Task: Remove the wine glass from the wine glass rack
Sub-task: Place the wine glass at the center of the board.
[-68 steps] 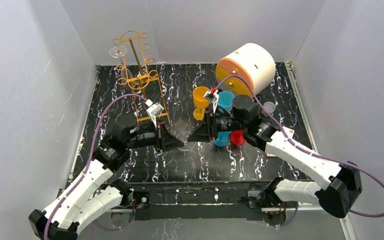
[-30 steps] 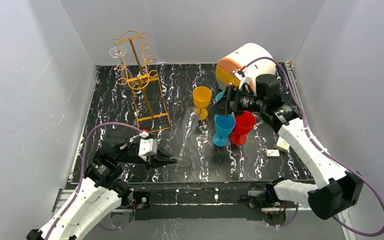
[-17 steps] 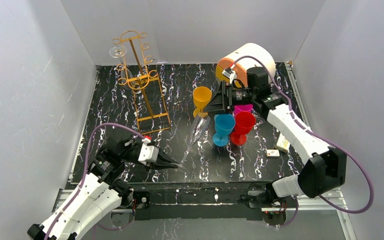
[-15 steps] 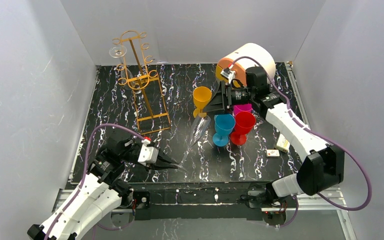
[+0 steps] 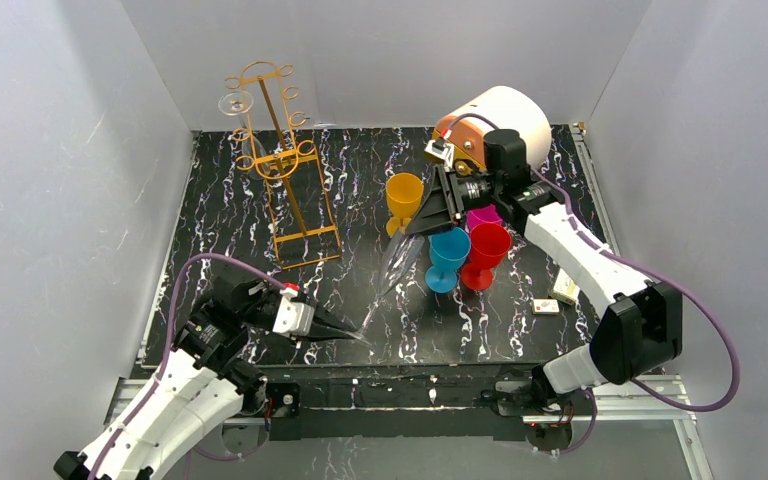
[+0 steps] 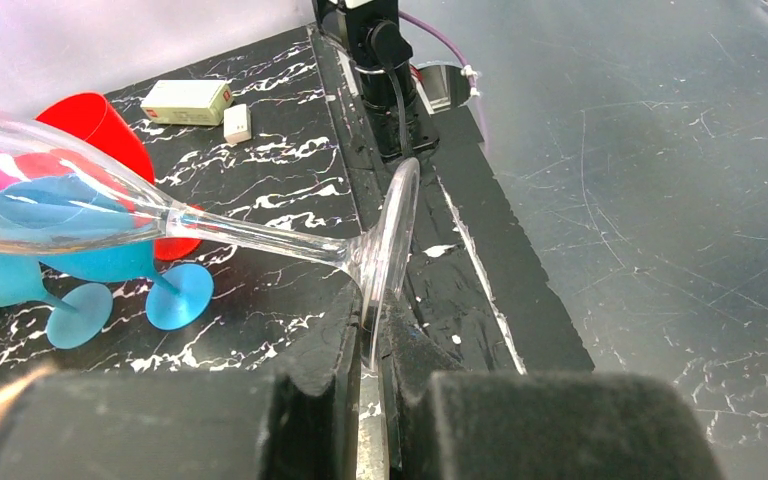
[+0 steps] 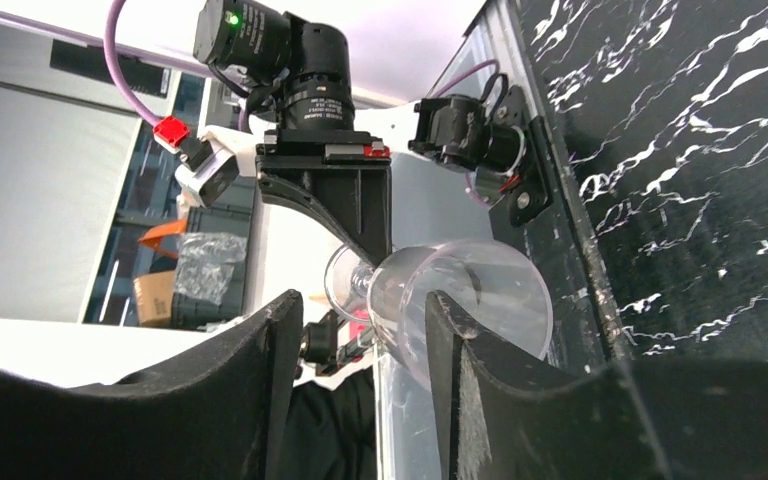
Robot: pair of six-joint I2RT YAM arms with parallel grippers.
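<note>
The gold wire wine glass rack [image 5: 282, 160] stands at the back left, and a clear glass [image 5: 236, 103] hangs upside down from one of its top hooks. Another clear wine glass [image 5: 388, 272] is off the rack, lying slanted above the table's middle. My left gripper [image 5: 352, 333] is shut on its round foot [image 6: 392, 235], whose edge is pinched between the pads [image 6: 338, 345]. Its bowl [image 7: 480, 300] points at my right gripper [image 5: 412, 228]. That gripper [image 7: 360, 305] is open, with the bowl's rim by its right finger [image 7: 450, 370]; I cannot tell whether they touch.
A yellow goblet [image 5: 404, 195], blue goblet [image 5: 448, 250], red goblet [image 5: 487, 245] and magenta cup [image 5: 482, 215] cluster right of the glass. An orange-and-white cylinder [image 5: 500, 120] sits at the back right. Two small white boxes [image 5: 565, 285] lie near the right edge.
My right gripper has moved to the glass's bowl, and its jaws have narrowed. My left gripper keeps its hold on the foot, barely moving.
</note>
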